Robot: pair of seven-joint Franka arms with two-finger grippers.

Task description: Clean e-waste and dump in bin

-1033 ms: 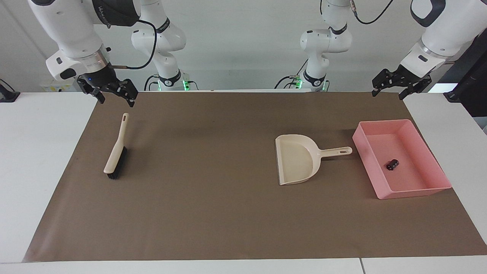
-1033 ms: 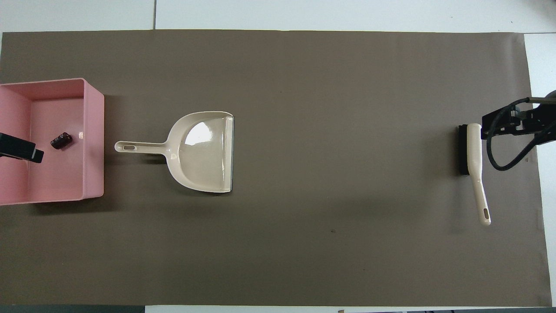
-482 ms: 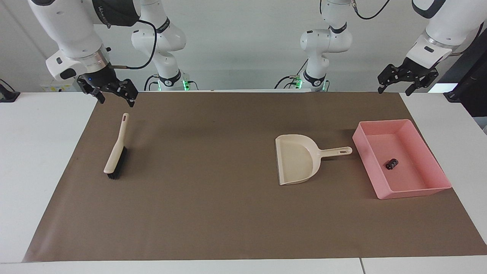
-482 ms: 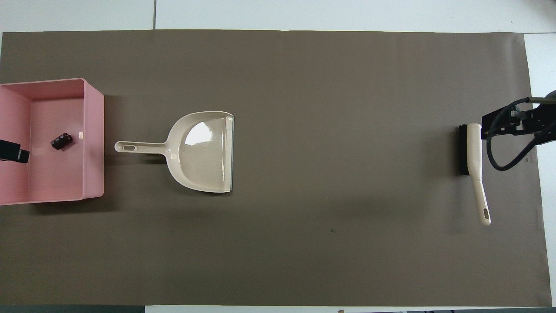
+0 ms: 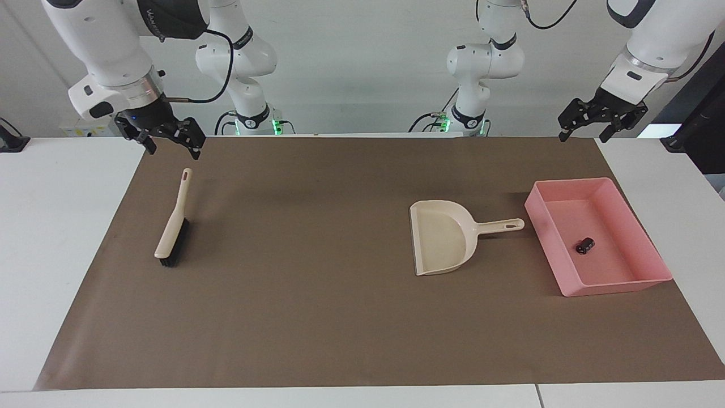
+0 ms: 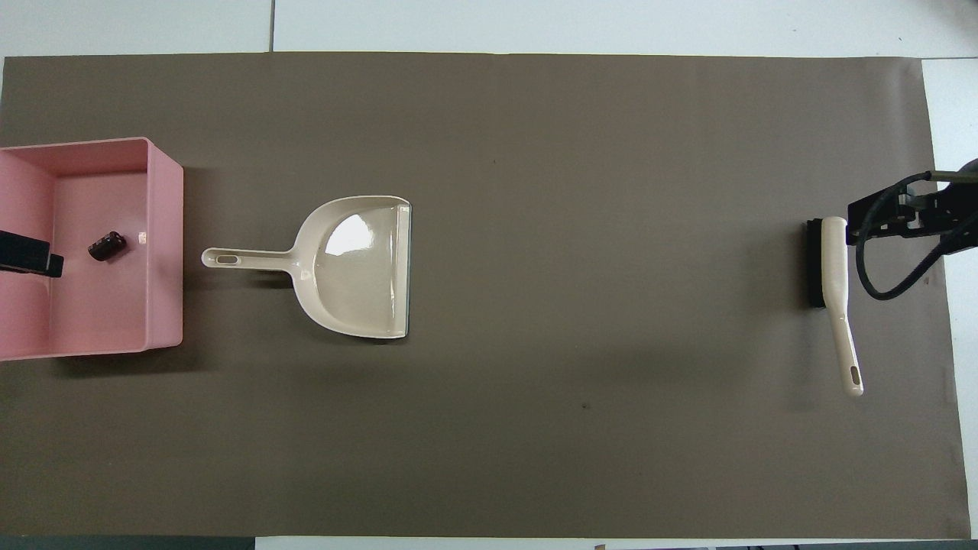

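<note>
The dark maroon-black cylinder [image 5: 584,245] lies inside the pink bin [image 5: 617,287] at the left arm's end of the table. It also shows in the overhead view [image 6: 106,246] in the bin [image 6: 165,229]. The white part with the green end is not in view. My left gripper [image 5: 583,135] is open and empty, raised high over the bin's end of the table; only part of it shows in the overhead view [image 6: 32,257]. My right gripper [image 5: 171,144] is open and empty, raised over the mat beside the brush, and it waits there [image 6: 894,214].
The cream dustpan [image 5: 442,238] [image 6: 359,263] lies empty on the brown mat beside the bin, its handle pointing at the bin. The cream brush [image 5: 173,224] lies on the mat at the right arm's end [image 6: 833,267].
My left gripper has risen a little over the bin's end of the table and turned slightly. The right arm, the cylinder, the dustpan and the brush have not moved.
</note>
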